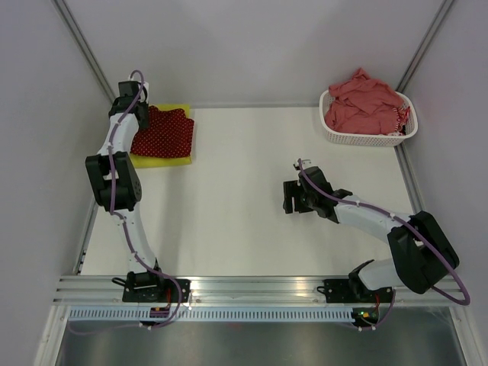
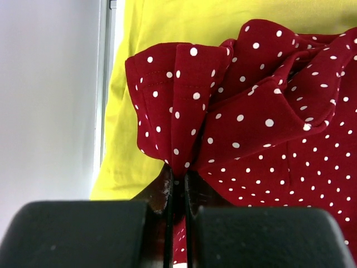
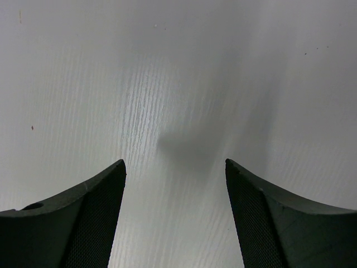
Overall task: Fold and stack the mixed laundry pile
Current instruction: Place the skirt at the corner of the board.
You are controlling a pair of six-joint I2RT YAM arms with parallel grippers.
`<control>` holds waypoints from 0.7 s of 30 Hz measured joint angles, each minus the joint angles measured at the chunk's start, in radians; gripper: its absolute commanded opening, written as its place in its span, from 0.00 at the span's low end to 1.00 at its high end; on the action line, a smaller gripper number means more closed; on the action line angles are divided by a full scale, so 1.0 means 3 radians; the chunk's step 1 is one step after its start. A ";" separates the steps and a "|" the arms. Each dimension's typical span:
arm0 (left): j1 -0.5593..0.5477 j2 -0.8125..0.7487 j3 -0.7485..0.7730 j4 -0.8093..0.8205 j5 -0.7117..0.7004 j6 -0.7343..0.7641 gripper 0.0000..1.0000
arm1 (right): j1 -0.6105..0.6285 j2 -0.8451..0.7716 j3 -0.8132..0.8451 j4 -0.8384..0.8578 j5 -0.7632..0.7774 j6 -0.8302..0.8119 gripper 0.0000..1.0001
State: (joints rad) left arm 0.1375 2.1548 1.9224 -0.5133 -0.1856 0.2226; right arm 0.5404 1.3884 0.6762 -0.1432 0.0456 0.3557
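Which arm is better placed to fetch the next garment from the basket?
Right, likely: the right hand is open, empty and nearer the basket; the left hand is pinching the dotted cloth.

White table (image 1: pixel 244 168): yellow garment (image 1: pixel 164 162) flat under left claw (image 2: pixel 177 181); white basket (image 1: pixel 366 139) well beyond right claw (image 3: pixel 175 164), seemingly at far edge.

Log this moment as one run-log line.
left tool: shut on dark red dotted cloth | cloth: atop yellow garment | right tool: open, empty, over bare table | basket: pink garments inside
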 measured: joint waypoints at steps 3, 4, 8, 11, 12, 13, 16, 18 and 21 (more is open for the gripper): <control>0.0006 0.0041 0.0004 0.0027 0.0003 0.0001 0.02 | 0.0000 0.0027 0.0000 -0.0001 -0.0006 0.0024 0.77; 0.0011 0.0051 0.0004 0.0029 0.0004 0.0001 0.02 | 0.0000 0.0028 0.0001 -0.0001 -0.0013 0.0029 0.77; 0.0064 0.0065 0.0004 0.0042 0.0024 0.0000 0.02 | 0.0000 0.0033 0.0006 0.0000 -0.0015 0.0050 0.77; 0.0108 0.0066 0.0004 0.0047 0.0031 -0.0001 0.02 | 0.0000 0.0033 0.0006 0.0000 -0.0017 0.0053 0.77; 0.0125 0.0066 0.0004 0.0047 0.0031 -0.0001 0.02 | 0.0000 0.0033 0.0006 0.0000 -0.0017 0.0053 0.77; 0.0139 0.0066 0.0004 0.0047 0.0032 -0.0001 0.02 | 0.0000 0.0033 0.0006 0.0000 -0.0018 0.0056 0.77; 0.0165 0.0075 0.0004 0.0047 0.0042 -0.0003 0.12 | 0.0000 0.0033 0.0006 -0.0001 -0.0022 0.0061 0.77; 0.0174 0.0093 0.0004 0.0047 0.0045 -0.0001 0.48 | 0.0000 0.0033 0.0006 0.0000 -0.0024 0.0061 0.77; 0.0178 0.0151 0.0062 0.0039 0.0014 -0.0050 0.84 | 0.0000 0.0033 0.0008 -0.0003 -0.0025 0.0061 0.77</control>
State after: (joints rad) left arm 0.1909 2.2002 1.9411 -0.5014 -0.1814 0.2077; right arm 0.5404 1.3983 0.6785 -0.1440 0.0380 0.3740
